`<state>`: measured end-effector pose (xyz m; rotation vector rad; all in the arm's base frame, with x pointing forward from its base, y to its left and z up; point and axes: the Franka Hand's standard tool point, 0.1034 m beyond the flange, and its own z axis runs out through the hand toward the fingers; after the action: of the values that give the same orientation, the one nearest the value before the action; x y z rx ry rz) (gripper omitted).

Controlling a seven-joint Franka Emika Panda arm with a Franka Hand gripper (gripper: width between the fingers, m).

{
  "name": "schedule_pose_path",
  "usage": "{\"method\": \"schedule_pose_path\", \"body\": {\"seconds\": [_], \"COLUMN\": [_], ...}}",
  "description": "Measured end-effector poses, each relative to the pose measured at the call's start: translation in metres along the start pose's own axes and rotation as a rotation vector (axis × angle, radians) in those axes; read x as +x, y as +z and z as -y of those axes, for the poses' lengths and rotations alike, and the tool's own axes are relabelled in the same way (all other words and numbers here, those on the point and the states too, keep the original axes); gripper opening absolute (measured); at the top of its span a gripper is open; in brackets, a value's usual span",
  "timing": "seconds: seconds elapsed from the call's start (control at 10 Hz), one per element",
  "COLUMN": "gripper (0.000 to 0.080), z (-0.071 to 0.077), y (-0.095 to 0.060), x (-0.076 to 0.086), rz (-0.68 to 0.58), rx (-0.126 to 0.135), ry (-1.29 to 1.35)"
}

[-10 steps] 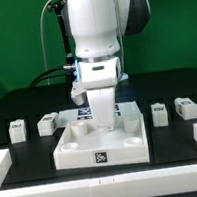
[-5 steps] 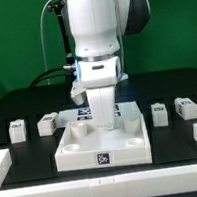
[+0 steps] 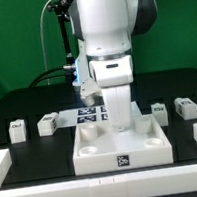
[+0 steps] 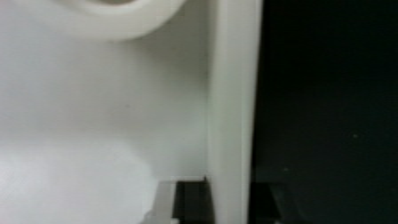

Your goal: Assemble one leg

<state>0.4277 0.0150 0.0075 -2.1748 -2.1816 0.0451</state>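
At the end effector, the gripper [image 3: 121, 122] is closed on the tabletop's back rim, near the middle of that side. Its finger spacing is narrow (the wrist view shows white panel, one socket [image 4: 121, 12] and the panel edge against the dark table). Compared with half a second ago, arm and tabletop have both shifted toward the exterior view's right, so the panel is probably being repositioned. No leg is held: two legs [image 3: 46, 121] lie toward the exterior view's left, the other legs [image 3: 184, 106] toward its right. Leg insertion has not begun.
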Motion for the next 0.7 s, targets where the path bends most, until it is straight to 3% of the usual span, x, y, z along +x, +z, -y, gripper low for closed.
{"method": "schedule_pose_path", "body": {"seconds": [0.4,0.7], "gripper": [0.0063,0.0063], "z": [-0.023,-0.038], "y": [0.0,-0.001], "x": [0.032,0.051], "rz": [-0.008,-0.01], "rx": [-0.023,-0.018], "ry": [-0.029,0.031]}}
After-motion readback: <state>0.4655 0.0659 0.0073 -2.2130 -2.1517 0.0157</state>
